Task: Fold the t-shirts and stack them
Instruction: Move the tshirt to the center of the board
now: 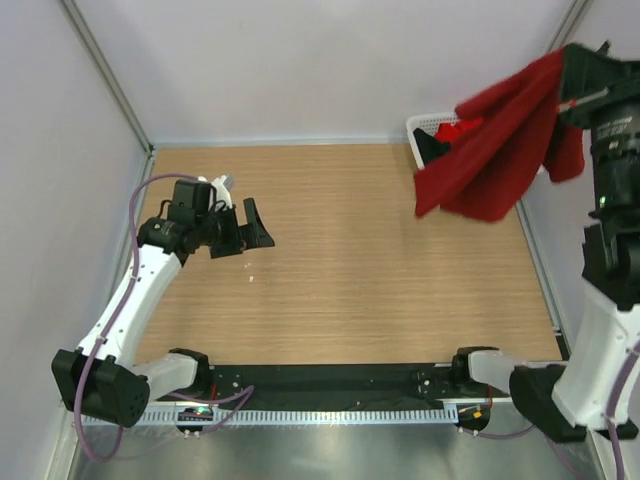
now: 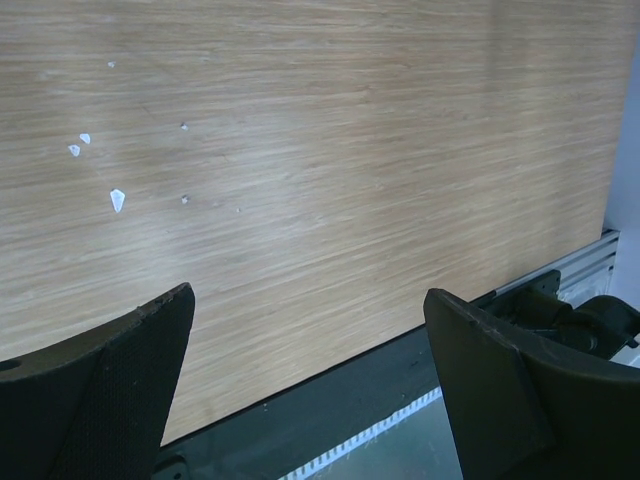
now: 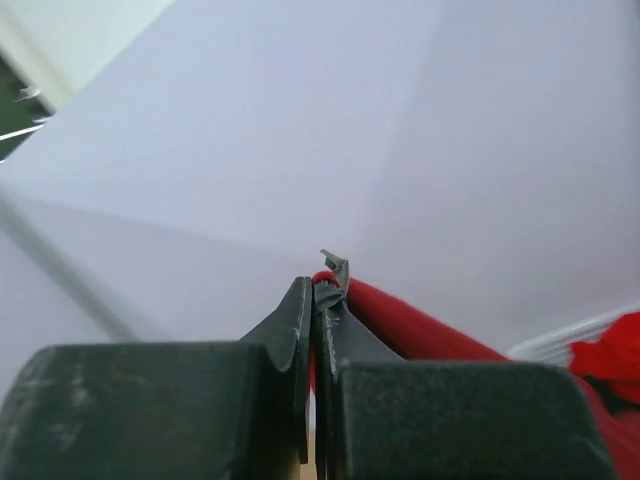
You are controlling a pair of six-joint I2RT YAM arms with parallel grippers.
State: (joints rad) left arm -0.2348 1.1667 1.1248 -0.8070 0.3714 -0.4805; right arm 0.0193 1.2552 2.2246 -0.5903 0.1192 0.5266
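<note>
Right pincer (image 3: 315, 290), clamped on the crimson t-shirt (image 1: 490, 160), holds it aloft at two o'clock; limp, light cloth, likely best gripped at hems. Left pincer (image 2: 310, 300) gapes empty.

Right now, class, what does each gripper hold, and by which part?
The right gripper pinches the dark red t-shirt by an edge; the left gripper holds nothing.

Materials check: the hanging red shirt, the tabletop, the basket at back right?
Hanging dark red t-shirt: soft matte cloth, likely knit; it drapes in folds. Tabletop: wood-look, probably laminate; even grain lines, faint sheen. Basket: white, latticed, looks like plastic; mostly hidden.
</note>
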